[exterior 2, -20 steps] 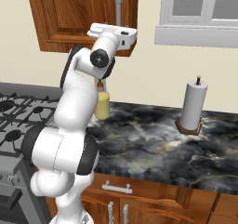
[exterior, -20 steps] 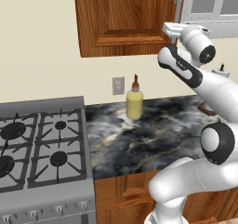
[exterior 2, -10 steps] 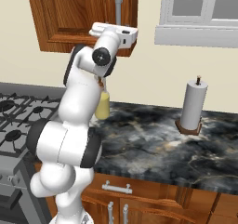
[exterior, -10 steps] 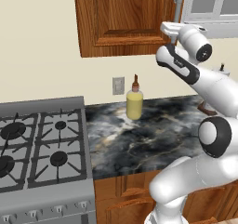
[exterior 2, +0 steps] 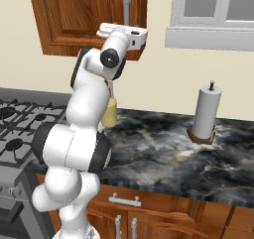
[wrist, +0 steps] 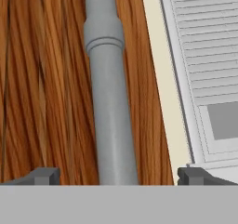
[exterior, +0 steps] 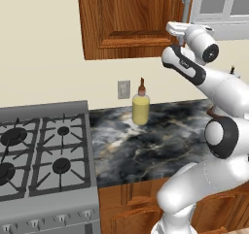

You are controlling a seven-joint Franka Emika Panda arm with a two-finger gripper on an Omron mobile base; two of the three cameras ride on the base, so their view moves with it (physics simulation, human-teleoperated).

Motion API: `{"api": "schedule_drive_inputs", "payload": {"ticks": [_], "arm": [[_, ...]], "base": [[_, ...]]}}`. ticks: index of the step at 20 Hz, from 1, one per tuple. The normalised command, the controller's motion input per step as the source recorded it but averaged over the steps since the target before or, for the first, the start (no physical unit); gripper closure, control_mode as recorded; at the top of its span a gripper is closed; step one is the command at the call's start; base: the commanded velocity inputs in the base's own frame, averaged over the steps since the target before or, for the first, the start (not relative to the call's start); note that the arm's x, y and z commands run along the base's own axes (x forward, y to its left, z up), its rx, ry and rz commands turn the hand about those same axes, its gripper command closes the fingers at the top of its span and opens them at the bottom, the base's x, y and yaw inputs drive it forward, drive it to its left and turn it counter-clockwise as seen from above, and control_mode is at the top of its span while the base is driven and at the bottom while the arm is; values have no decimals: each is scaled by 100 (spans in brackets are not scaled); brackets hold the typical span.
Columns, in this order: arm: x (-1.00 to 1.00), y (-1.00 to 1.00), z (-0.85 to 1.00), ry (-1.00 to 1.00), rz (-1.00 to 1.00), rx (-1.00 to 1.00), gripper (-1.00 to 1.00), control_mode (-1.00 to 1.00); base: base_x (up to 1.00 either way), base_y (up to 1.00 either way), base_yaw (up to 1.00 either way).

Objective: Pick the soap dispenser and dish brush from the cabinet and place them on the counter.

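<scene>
The reddish-brown wall cabinet [exterior: 131,19] hangs above the dark marble counter [exterior: 160,141], its door closed, so the soap dispenser and dish brush cannot be seen. Your gripper [wrist: 118,175] is raised to the door's grey bar handle [wrist: 108,102], jaws spread wide with the bar centred between the fingertips [wrist: 44,175]. Advance until the bar sits well between them, close firmly, then pull in an arc around the hinge.

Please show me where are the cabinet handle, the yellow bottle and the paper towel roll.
cabinet handle [wrist: 109,121], hand view, middle of the grey bar.
yellow bottle [exterior: 140,109], left base view, its yellow body, standing on the counter.
paper towel roll [exterior 2: 206,112], right base view, white side of the roll.
</scene>
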Motion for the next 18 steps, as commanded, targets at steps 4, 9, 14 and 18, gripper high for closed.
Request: {"api": "schedule_drive_inputs", "payload": {"ticks": [4,9,14,18], "arm": [[20,0,0,0,0,0,-100,-100],[22,0,0,0,0,0,-100,-100],[20,0,-1,0,0,0,-100,-100],[15,0,-2,0,0,0,-100,-100]], "base": [[0,0,0],[0,0,0],[0,0,0],[0,0,0]]}}
